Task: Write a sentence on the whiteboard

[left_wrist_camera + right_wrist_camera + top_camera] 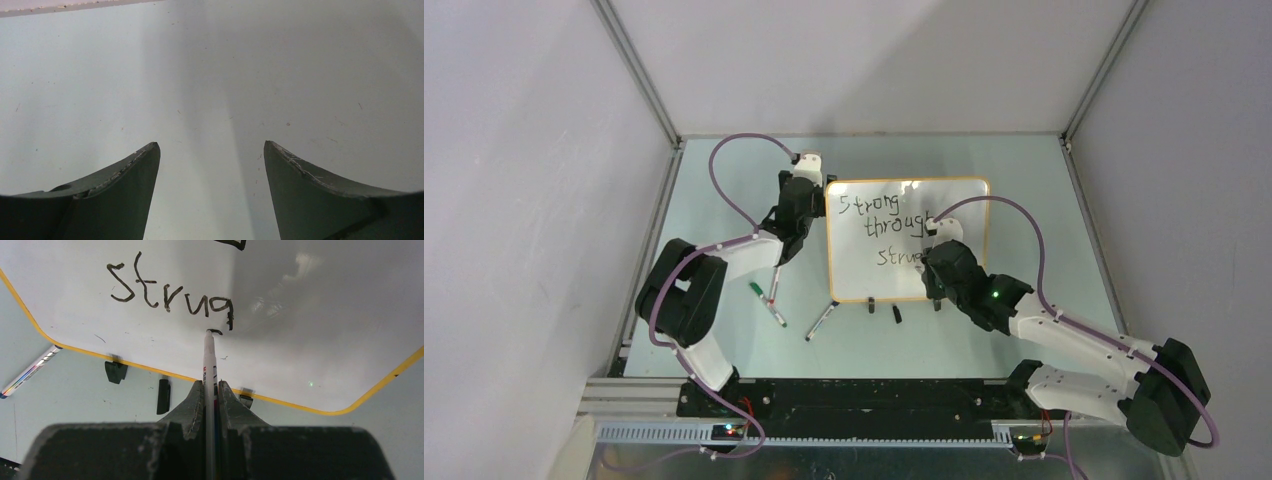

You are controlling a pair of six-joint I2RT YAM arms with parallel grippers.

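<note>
Green table (724,200), whiteboard (310,315), sentence (170,295) reading "Strong through strug", marker (208,360) at "g".

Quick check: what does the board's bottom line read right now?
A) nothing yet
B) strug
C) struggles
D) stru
B: on the board, the bottom line reads "strug", with the marker tip at the g's tail.
</note>
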